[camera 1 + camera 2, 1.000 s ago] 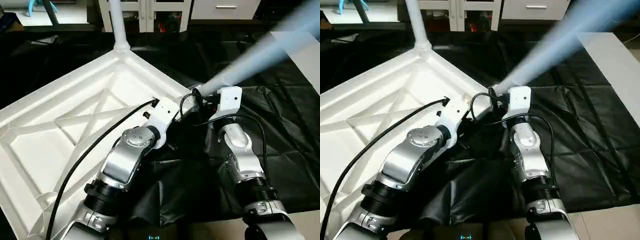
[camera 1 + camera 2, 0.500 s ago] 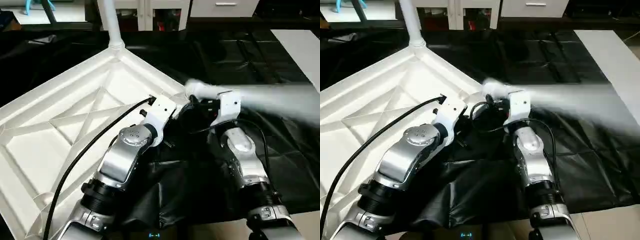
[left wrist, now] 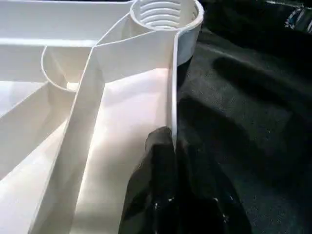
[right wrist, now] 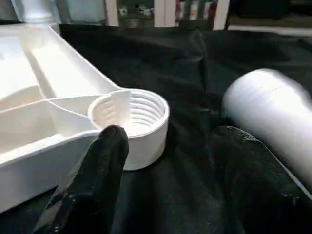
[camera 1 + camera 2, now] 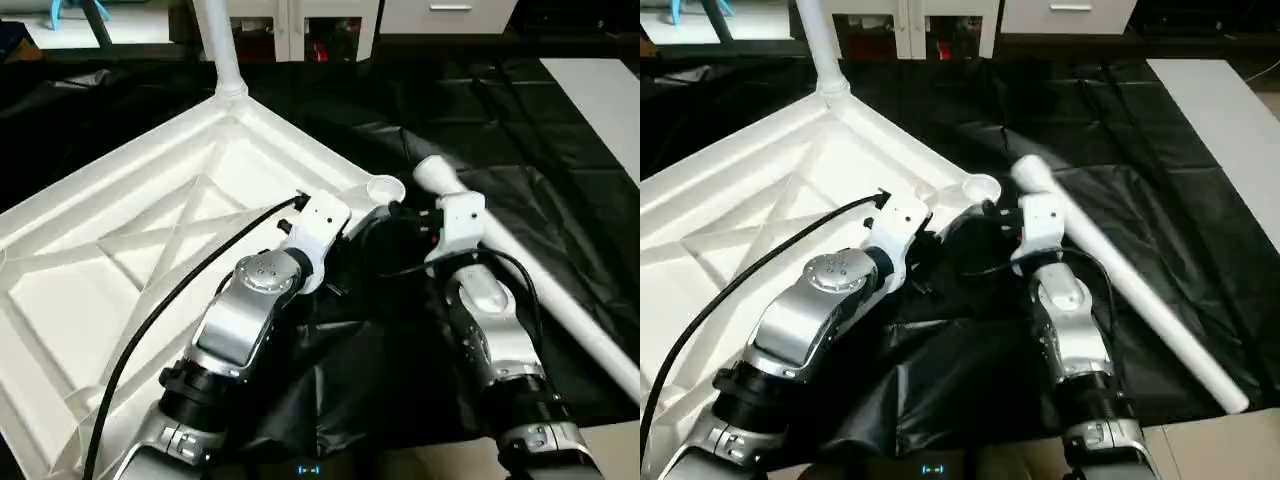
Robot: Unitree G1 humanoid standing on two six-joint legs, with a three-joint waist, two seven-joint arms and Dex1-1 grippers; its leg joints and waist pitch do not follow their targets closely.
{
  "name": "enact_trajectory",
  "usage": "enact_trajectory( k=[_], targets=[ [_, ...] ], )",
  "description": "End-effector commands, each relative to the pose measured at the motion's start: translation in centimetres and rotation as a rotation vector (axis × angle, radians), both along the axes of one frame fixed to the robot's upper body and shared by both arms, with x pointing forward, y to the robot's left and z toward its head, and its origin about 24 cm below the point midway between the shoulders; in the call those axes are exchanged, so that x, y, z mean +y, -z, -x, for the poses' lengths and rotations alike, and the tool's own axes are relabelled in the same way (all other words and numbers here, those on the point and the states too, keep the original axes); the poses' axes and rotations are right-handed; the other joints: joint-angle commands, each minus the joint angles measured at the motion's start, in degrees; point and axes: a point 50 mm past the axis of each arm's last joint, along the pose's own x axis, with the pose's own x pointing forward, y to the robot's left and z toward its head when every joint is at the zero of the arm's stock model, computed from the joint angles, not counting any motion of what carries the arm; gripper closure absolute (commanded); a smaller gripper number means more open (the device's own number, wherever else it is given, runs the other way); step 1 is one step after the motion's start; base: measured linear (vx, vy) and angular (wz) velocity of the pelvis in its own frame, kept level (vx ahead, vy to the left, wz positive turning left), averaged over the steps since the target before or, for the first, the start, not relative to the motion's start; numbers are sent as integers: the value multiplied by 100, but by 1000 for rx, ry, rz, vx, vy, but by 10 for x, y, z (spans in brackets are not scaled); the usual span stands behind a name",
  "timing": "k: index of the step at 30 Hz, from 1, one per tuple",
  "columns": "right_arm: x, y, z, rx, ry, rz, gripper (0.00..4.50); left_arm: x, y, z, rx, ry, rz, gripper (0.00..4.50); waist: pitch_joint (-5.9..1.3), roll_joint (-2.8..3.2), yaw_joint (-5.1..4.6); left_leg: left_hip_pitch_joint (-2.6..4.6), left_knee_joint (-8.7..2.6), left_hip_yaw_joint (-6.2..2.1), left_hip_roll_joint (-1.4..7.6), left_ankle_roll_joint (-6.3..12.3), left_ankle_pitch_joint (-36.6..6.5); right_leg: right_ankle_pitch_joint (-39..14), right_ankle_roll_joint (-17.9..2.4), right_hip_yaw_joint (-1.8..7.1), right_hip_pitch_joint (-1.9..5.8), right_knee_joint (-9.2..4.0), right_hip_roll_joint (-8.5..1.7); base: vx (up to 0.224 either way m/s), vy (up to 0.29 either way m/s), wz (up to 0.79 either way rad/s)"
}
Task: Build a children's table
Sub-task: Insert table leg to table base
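The white tabletop (image 5: 150,250) lies upside down with its X-ribs up. One tube leg (image 5: 222,45) stands upright in the far corner socket. The near corner socket (image 5: 384,188) is empty, its inner thread showing in the right wrist view (image 4: 130,113). A loose white leg (image 5: 520,270) lies flat on the black cloth just right of my right wrist. My left gripper (image 3: 171,146) is shut on the tabletop's rim (image 3: 173,87) just this side of that socket. My right gripper (image 4: 174,134) is open in front of the socket, with the loose leg's end (image 4: 270,109) beside one finger (image 4: 248,165).
The black-draped work table (image 5: 500,110) carries everything. A white slab (image 5: 600,90) lies at the far right. White cabinets (image 5: 300,15) stand behind. The cloth's front edge (image 5: 600,435) runs close to the loose leg's lower end.
The leg that rose slanted from the near corner socket has swung down to the right and now lies on the cloth. My right gripper no longer holds it. The left gripper keeps its hold.
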Motion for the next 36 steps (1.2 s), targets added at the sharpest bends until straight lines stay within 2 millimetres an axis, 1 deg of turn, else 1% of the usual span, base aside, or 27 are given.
enact_trajectory(
  k=[1,3,4,5,6,7,8,9,10,11,13,14,15,16,17,18,19,21,23,24,25,27,29,31,33,35,36],
  targets=[
    [-1,-6,4,-25,-38,-67,146,13,19,0,40,-27,-54,450,-347,-2,29,-27,-305,99,-5,756,-694,-748,-1482,80,400,-250,-120,0,0,0],
    [-1,-18,6,-75,-85,-74,146,15,17,-2,9,-22,-72,450,-334,-24,40,-30,-311,98,-2,706,-823,-915,-1429,82,396,-268,-118,0,0,0],
    [-3,-26,8,-107,-100,-68,146,15,16,-3,-6,-10,-79,450,-339,-59,39,-34,-312,96,-5,670,-896,-1115,-1358,86,403,-281,-122,0,0,0],
    [-4,-30,8,-119,-107,-65,146,16,16,-3,-14,-3,-82,450,-329,-47,49,-30,-316,91,-10,662,-909,-1223,-1310,88,400,-292,-124,0,0,0],
    [-8,-38,9,-140,-118,-47,120,16,14,-3,-32,14,-87,450,-319,-33,62,-23,-320,88,-10,633,-893,-1348,-1235,93,391,-300,-123,0,0,0],
    [-12,-45,10,-151,-118,-12,120,16,13,-3,-50,33,-88,450,-316,-26,68,-24,-321,85,-16,606,-825,-1400,-1170,94,390,-303,-112,0,0,0],
    [-26,-54,10,-122,-107,91,111,17,10,-3,-81,65,-87,450,-324,-27,65,-14,-316,91,-14,587,-788,-1389,-1152,97,387,-298,-108,0,0,0],
    [-43,-52,7,-29,-57,161,111,16,8,-2,-82,90,-62,450,-317,26,89,8,-315,85,-25,536,-684,-1316,-1122,99,391,-288,-81,0,0,0],
    [-43,-52,7,-29,-57,161,94,16,8,-2,-82,90,-62,450,-320,6,83,17,-310,91,-30,523,-627,-1220,-1137,100,390,-282,-60,0,0,0],
    [-55,-50,7,37,-19,199,79,16,7,-1,-81,106,-43,405,-340,8,90,8,-292,110,-42,533,-553,-1008,-1248,111,393,-260,-71,0,0,0],
    [-102,-53,9,174,75,302,64,18,6,-1,-76,141,-26,394,-363,13,99,-5,-270,94,-59,557,-396,-711,-1377,103,440,-232,-53,0,0,0],
    [-117,-55,11,209,98,327,64,20,6,-1,-75,150,-26,394,-379,8,108,6,-249,111,-59,603,-333,-548,-1443,115,432,-217,-59,0,0,0],
    [-117,-55,11,209,98,327,54,20,6,-1,-75,150,-26,394,-409,22,142,14,-217,125,-69,746,-108,-102,-1598,128,445,-165,-59,0,0,0],
    [-138,-58,15,277,121,350,43,21,4,0,-83,173,-26,388,-421,41,157,0,-196,115,-66,916,166,318,-1739,113,462,-119,-50,0,0,0],
    [-150,-56,20,343,116,344,32,22,3,0,-91,198,-20,373,-418,12,162,-10,-177,115,-72,1103,297,534,-1851,107,485,-91,-46,0,0,0],
    [-156,-54,25,395,111,330,32,22,2,1,-102,226,-14,373,-417,12,180,-7,-174,117,-65,1173,311,541,-1897,108,490,-91,-57,0,0,0],
    [-162,-53,28,435,105,327,18,23,1,1,-112,251,-16,354,-404,-1,195,-12,-168,124,-54,1291,281,434,-1933,110,485,-105,-77,0,0,0],
    [-169,-52,33,489,101,323,4,23,0,5,-128,317,-16,343,-389,-25,198,-17,-170,123,-32,1363,159,57,-1915,97,473,-135,-101,0,0,0],
    [-174,-51,36,536,87,315,1,24,1,10,-131,387,-33,333,-372,-18,198,15,-179,127,-7,1281,-59,-522,-1860,92,437,-177,-118,0,0,0],
    [-175,-51,37,548,80,312,1,24,2,11,-128,401,-42,333,-374,-19,200,23,-176,131,-1,1250,-82,-582,-1859,99,430,-173,-118,0,0,0],
    [-176,-51,39,570,72,309,0,25,3,13,-124,425,-53,314,-368,-23,204,11,-176,126,4,1192,-131,-675,-1838,104,427,-173,-117,0,0,0],
    [-182,-51,42,613,72,330,0,27,6,20,-91,500,-55,307,-360,-11,230,26,-179,127,19,1109,-188,-778,-1806,110,401,-169,-117,0,0,0],
    [-186,-50,46,650,82,331,0,30,6,21,-78,511,-56,301,-351,0,256,35,-177,137,26,1035,-226,-812,-1798,114,381,-164,-114,0,0,0],
    [-189,-47,50,698,74,327,0,31,6,23,-77,534,-50,268,-347,-5,285,37,-179,143,21,956,-316,-856,-1771,119,381,-167,-102,0,0,0],
    [-193,-42,56,750,57,340,0,33,6,25,-73,563,-40,263,-355,-4,314,48,-175,152,23,937,-341,-809,-1763,128,375,-165,-104,0,0,0],
    [-196,-38,61,792,47,353,0,35,5,28,-72,614,-32,253,-375,-23,321,22,-165,148,18,968,-197,-595,-1782,129,396,-127,-106,0,0,0],
    [-199,-36,64,813,43,355,0,37,4,30,-76,660,-30,238,-381,-58,318,3,-154,147,6,1019,-116,-490,-1777,130,411,-105,-109,0,0,0]
  ],
)
